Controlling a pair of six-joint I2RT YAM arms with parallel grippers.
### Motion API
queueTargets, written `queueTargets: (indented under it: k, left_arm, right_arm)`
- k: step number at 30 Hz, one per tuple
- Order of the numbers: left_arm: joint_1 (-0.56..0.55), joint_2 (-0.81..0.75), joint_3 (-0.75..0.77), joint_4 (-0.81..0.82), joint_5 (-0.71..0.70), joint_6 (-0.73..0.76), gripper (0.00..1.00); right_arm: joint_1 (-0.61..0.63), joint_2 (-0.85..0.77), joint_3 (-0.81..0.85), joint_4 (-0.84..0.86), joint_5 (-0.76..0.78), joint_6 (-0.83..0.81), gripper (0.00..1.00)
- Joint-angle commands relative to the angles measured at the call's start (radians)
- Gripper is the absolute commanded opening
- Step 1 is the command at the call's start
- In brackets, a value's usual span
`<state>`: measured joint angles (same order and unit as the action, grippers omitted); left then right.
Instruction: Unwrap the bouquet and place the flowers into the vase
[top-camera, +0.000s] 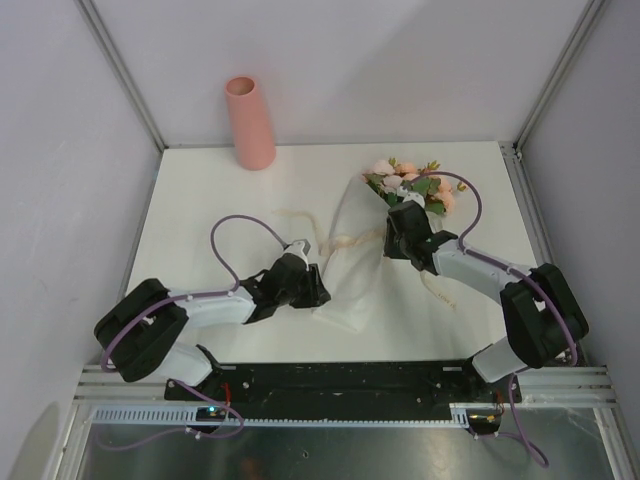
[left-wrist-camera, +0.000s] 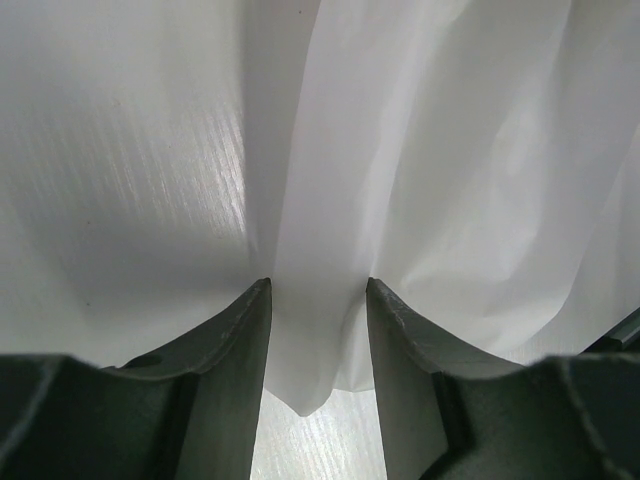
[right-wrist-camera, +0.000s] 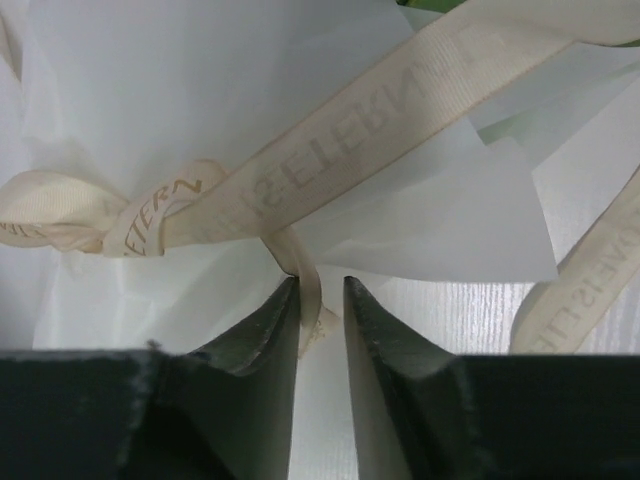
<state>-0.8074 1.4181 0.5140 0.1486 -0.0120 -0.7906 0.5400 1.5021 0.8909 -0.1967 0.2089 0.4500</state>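
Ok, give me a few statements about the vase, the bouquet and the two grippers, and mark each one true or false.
1. The vase stands upright with no flowers in it. True.
2. The ribbon has already been taken off. False: it is knotted around the paper.
3. A strand of ribbon runs between the fingers of the right gripper. True.
4. The left gripper is up at the flower heads. False: it is at the paper's near end, away from the flowers, with a fold of paper between its fingers.
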Motion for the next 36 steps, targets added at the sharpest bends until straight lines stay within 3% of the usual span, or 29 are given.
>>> queueTargets:
  k: [1,4,6,11,25,26,30,32,36]
  left_arm:
    - [-0.007,-0.011,0.046,-0.017,-0.011,0.042,0.47]
    - [-0.007,-0.029,0.055,-0.045,-0.036,0.044,0.46]
    - [-0.007,-0.040,0.080,-0.101,-0.062,0.047,0.46]
    - [-0.007,-0.080,0.144,-0.226,-0.102,0.073,0.50]
    - [-0.005,0.094,0.230,-0.214,-0.011,0.126,0.58]
    - [-0.005,0.106,0.234,-0.211,-0.008,0.128,0.57]
    - [-0.006,0.129,0.242,-0.211,-0.018,0.130,0.20]
    - [-0.005,0.126,0.236,-0.215,-0.033,0.127,0.07]
    - [-0.005,0.108,0.217,-0.223,-0.072,0.116,0.00]
  right_arm:
    - [-0.006,0.022,-0.001,0.061,0.003,0.028,0.24]
    - [-0.007,0.010,-0.001,0.048,0.035,0.023,0.07]
    - [-0.009,-0.016,-0.001,0.022,0.068,0.018,0.02]
    - [-0.010,-0.077,-0.013,-0.006,0.055,-0.015,0.00]
    - [-0.011,-0.113,-0.030,-0.007,0.011,-0.005,0.00]
    - [-0.011,-0.117,-0.032,-0.011,0.012,-0.004,0.00]
    - [-0.025,-0.134,-0.033,-0.046,0.064,0.007,0.00]
    - [-0.045,-0.146,-0.033,-0.071,0.105,0.011,0.00]
    - [-0.118,-0.173,-0.033,-0.097,0.138,0.003,0.00]
